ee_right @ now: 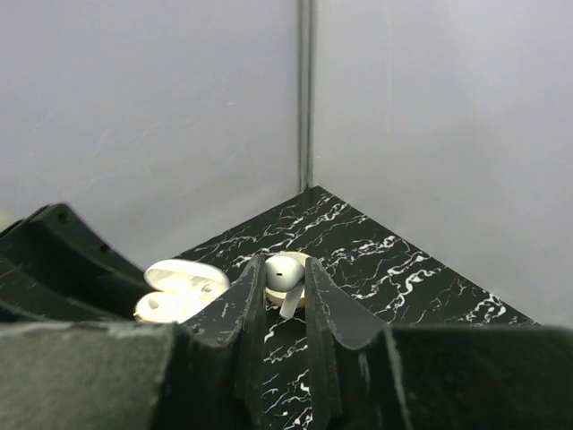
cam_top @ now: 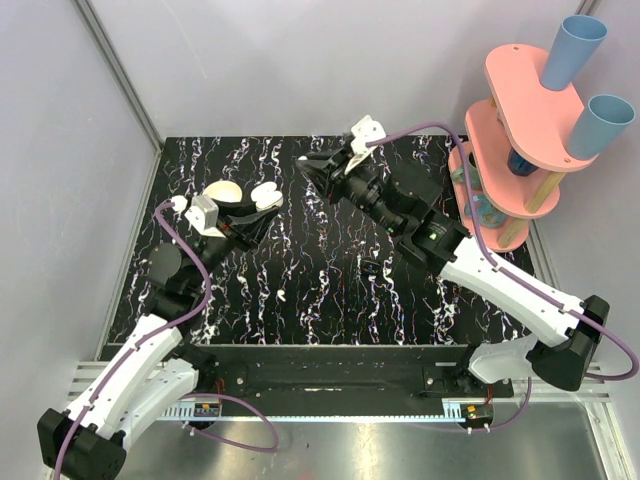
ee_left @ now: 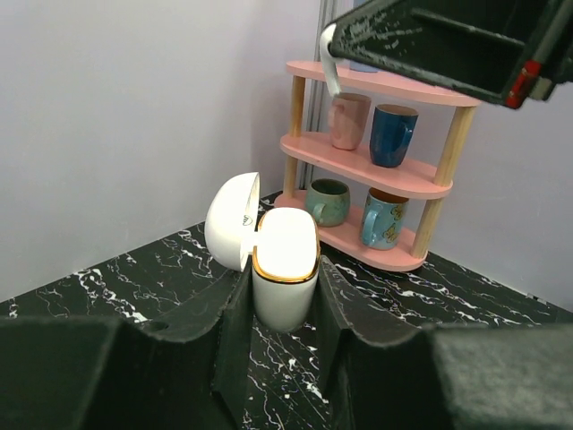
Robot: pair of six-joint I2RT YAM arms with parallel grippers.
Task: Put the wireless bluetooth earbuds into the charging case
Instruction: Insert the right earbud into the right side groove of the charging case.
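The charging case [ee_left: 285, 269] is cream with a gold rim and stands upright with its lid [ee_left: 231, 219] swung open to the left. My left gripper [ee_left: 285, 282] is shut on the case's lower half. From above, the case [cam_top: 245, 195] sits at the back left of the table, in the left gripper [cam_top: 250, 212]. My right gripper [ee_right: 285, 279] is shut on one white earbud [ee_right: 285, 271], stem pointing down. It hovers to the right of the case [ee_right: 179, 288], apart from it. In the top view the right gripper [cam_top: 308, 165] is at the back centre.
A pink three-tier shelf [cam_top: 520, 130] with blue cups [cam_top: 572, 50] stands at the table's back right corner; several mugs [ee_left: 394, 134] sit on its shelves. Grey walls close in the black marbled table [cam_top: 330, 300] at the back and left.
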